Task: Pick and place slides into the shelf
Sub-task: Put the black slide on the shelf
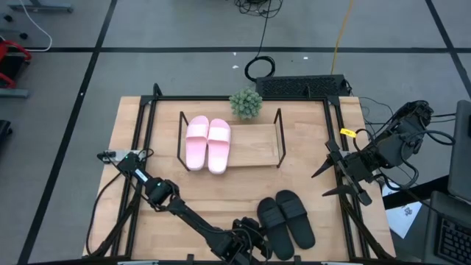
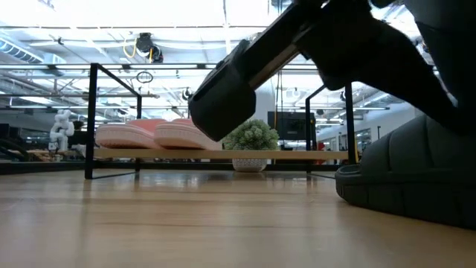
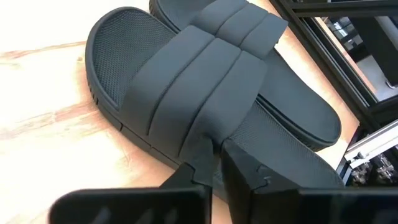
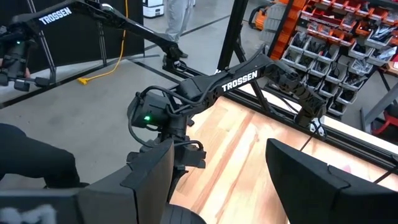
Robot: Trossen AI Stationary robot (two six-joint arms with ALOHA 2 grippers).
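The black slides [image 1: 287, 219] are lying side by side on the desk [image 1: 221, 193] near its front edge, well apart from the shelf [image 1: 254, 151]. The pink slides [image 1: 208, 143] are sitting together on the shelf's left part, straps up, touching each other. The left hand [image 3: 214, 163] is reaching in at the front of the desk, at the left black slide [image 3: 205, 106], and its fingers [image 3: 249, 174] are pressing together on the edge of that slide's strap, pinching it where the strap meets the sole; the slide is resting flat on the wood. In the low view the same black slide [image 2: 413, 175] is filling the right side, with the left arm crossing above it and the shelf and pink slides [image 2: 152, 134] showing behind. A small green plant [image 1: 246, 103] is standing just behind the shelf. The right hand [image 1: 346, 177] is hanging high above the desk's right side, away from all the slides, with its fingers [image 4: 311, 174] spread wide and holding nothing.
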